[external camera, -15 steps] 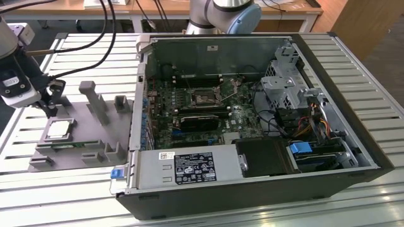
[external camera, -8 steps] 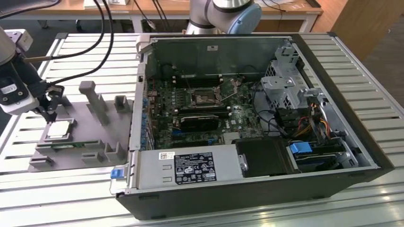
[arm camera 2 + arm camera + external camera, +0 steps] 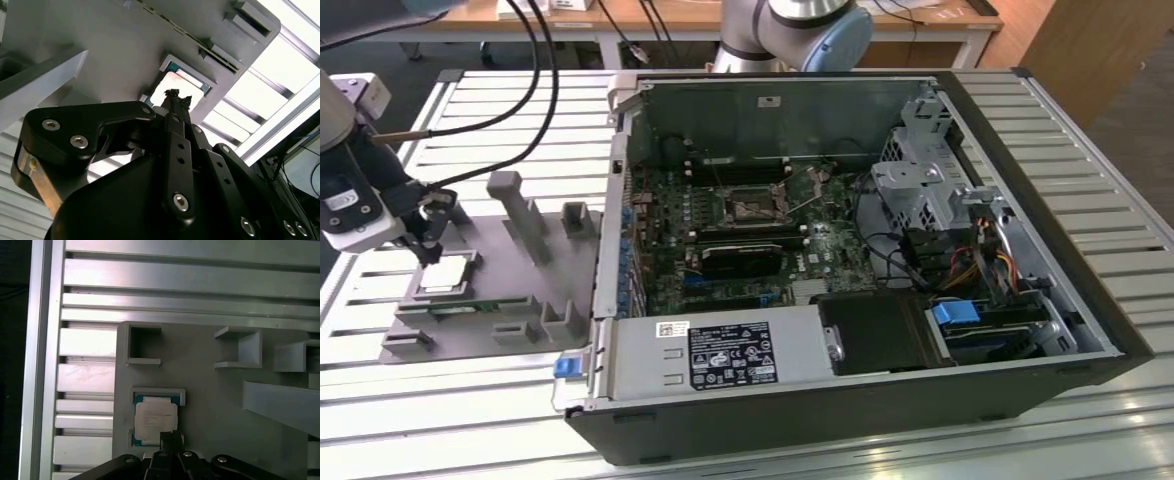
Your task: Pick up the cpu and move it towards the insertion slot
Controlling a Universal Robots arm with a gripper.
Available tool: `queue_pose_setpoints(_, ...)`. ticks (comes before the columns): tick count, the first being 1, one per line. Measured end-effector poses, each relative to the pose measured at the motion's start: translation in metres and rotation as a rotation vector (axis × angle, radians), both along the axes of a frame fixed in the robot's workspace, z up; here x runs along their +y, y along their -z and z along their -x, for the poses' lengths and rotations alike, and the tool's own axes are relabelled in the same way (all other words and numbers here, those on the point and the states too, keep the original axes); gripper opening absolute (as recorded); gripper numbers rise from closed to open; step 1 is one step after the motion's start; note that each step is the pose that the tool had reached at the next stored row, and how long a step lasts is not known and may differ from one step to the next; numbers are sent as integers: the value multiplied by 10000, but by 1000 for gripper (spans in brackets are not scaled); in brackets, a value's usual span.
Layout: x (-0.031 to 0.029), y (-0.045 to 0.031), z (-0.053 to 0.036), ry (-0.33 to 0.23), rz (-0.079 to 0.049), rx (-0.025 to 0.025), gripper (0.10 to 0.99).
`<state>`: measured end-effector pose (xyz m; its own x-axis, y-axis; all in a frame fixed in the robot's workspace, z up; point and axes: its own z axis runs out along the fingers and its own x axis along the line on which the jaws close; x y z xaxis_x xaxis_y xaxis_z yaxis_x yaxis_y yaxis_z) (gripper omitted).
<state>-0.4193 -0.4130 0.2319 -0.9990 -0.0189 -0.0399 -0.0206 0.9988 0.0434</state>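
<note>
1. Start at the hand (image 3: 171, 440): looks clenched, tips pressed together, grips nothing. Hangs right over one edge of the cpu (image 3: 156, 417) in both wrist views. Touching or just clear, cannot tell.
2. Find the cpu lying flat, silvery top up, in a shallow square pocket of the grey fixture plate (image 3: 210, 390), with a green rim showing round it. Not lifted yet.
3. Judge the step as the pick-up, at its very start: poised over the chip, no grasp. Probably calls for spreading wider than the chip, centring over it and coming down square to the pocket walls. Little room at the sides, so easy to tilt or nick the chip.
4. Note the plate resting on the slatted aluminium table (image 3: 90, 375), at the exterior view's left, just beside the open computer case (image 3: 1067, 200).
5. Look further in for the insertion slot (image 3: 754, 207): silver frame, dark centre, on the board inside the case. Well apart from the cpu, with the case wall between. Just beside it, a larger black block (image 3: 747, 262), not the target.
6. Hard to make out: whether the slot's frame stands open or latched, and how deep the pocket goes. In the wrist views, much of the hand's body cut off, and its tips blotting out part of the chip's edge. At the back, a grey arm joint (image 3: 794, 30), cut by the exterior view's top.
</note>
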Motion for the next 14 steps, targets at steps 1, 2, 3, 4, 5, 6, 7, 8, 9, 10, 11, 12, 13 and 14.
queue_pose_setpoints(1, 0, 17, 5, 0, 0, 0, 102)
queue_pose_setpoints(2, 0, 35, 10, 0, -1, -1, 102)
queue_pose_setpoints(3, 0, 55, 13, 0, -1, -2, 102)
queue_pose_setpoints(4, 0, 73, 13, 0, 0, -4, 102)
queue_pose_setpoints(5, 0, 90, 13, -1, 0, -3, 102)
queue_pose_setpoints(6, 1, 108, 14, 0, 0, -3, 102)
queue_pose_setpoints(7, 2, 126, 15, 0, 0, -4, 102)
queue_pose_setpoints(8, 6, 141, 16, 1, 0, -4, 102)
queue_pose_setpoints(9, 10, 155, 18, 1, 0, -4, 102)
queue_pose_setpoints(10, 14, 165, 22, 1, 0, -4, 102)
queue_pose_setpoints(11, 21, 176, 27, 2, 0, -3, 102)
queue_pose_setpoints(12, 27, 185, 33, 3, 0, -4, 102)
queue_pose_setpoints(13, 33, 194, 39, 4, 0, -4, 102)
queue_pose_setpoints(14, 39, 202, 48, 4, 0, -3, 102)
